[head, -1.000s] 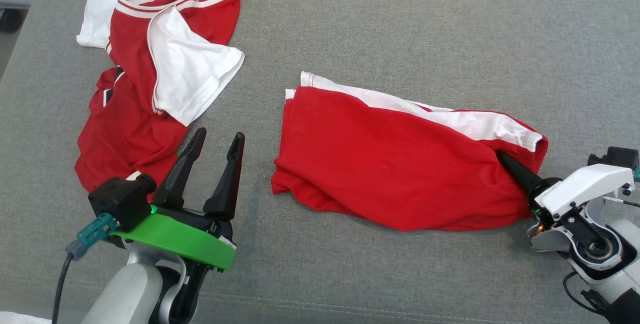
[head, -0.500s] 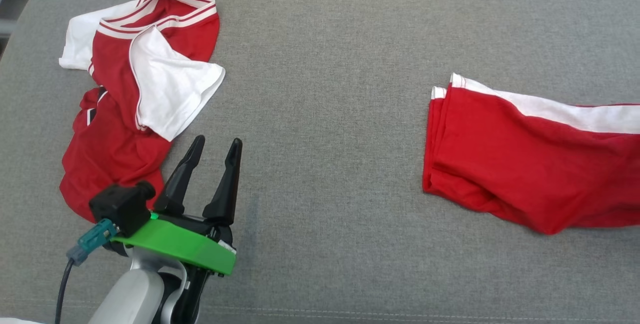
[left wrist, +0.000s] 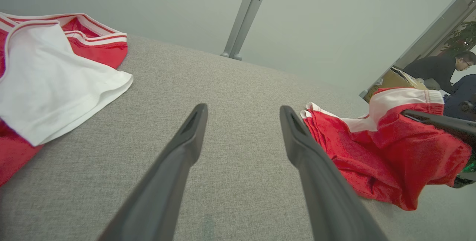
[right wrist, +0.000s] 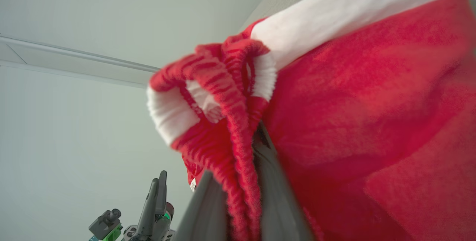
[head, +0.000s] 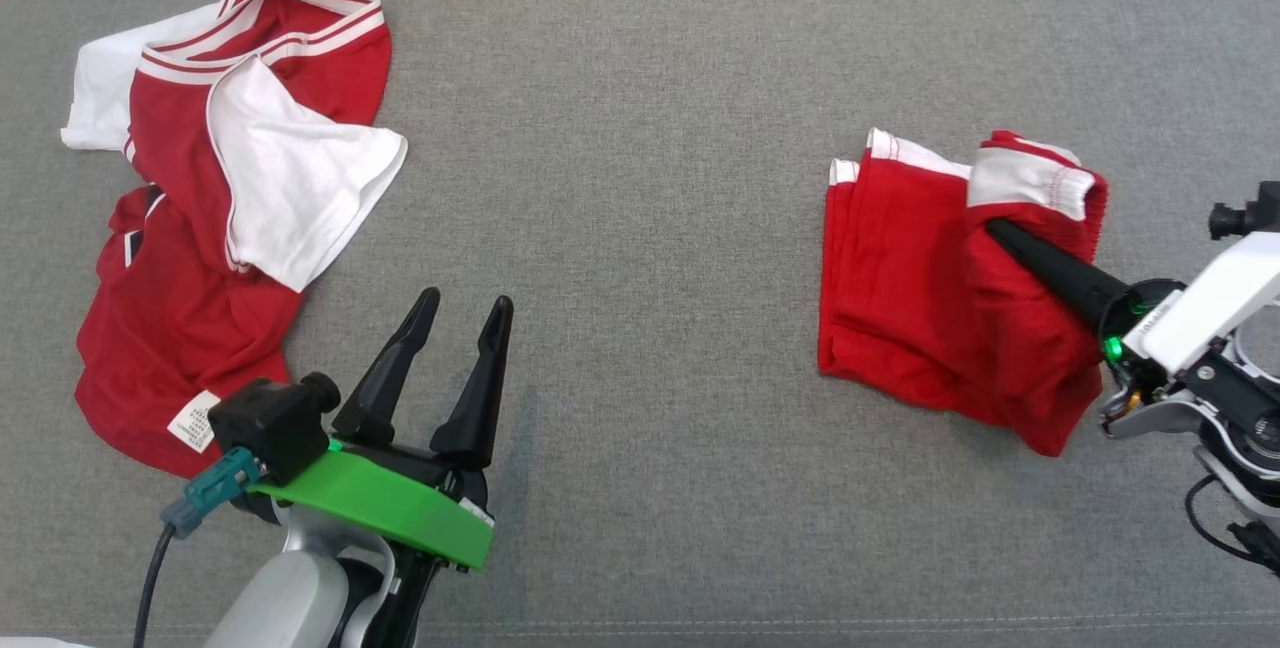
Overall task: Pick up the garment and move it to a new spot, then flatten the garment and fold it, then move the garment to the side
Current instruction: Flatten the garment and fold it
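Observation:
The garment, red shorts [head: 900,308] with a white side stripe, lies bunched on the right of the grey cushion [head: 650,178]. My right gripper [head: 995,230] is shut on its elastic waistband, which is lifted and doubled back over the rest of the cloth. In the right wrist view the gathered waistband [right wrist: 230,84] is pinched between the fingers of the right gripper [right wrist: 241,166]. My left gripper [head: 465,306] stands open and empty at the lower left, apart from the shorts [left wrist: 372,159]. Its fingers [left wrist: 186,148] frame bare cushion.
A crumpled red and white shirt [head: 200,188] lies at the cushion's far left, close to my left gripper. Beyond the cushion's back edge stand a metal post [left wrist: 245,14] and a pale wall. A person [left wrist: 442,70] sits far off to the right.
The head camera has shifted. My right gripper has dragged the shorts rightward, away from the shirt, then brought the waistband end back over them, so they are bunched shorter. The left gripper stays open.

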